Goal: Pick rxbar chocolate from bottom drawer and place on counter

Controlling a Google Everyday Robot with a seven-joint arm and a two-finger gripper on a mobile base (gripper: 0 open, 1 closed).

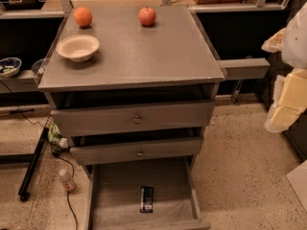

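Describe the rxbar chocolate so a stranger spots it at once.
Left of the gripper at the right edge stands a grey cabinet whose counter holds a bowl, orange and apple; look into its open bottom drawer. The rxbar chocolate lies there alone on the pale liner: small, flat, dark and rectangular, unlike the round things above.

rxbar chocolate (146,199) in bottom drawer (115,188), bowl (77,47) on counter (148,54), tool (287,104) at right

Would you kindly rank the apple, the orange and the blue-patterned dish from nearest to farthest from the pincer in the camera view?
The pincer hangs at the right edge.
1. The apple, back of the counter, right of centre.
2. The orange, back left corner.
3. The blue-patterned dish, far left, off the counter.
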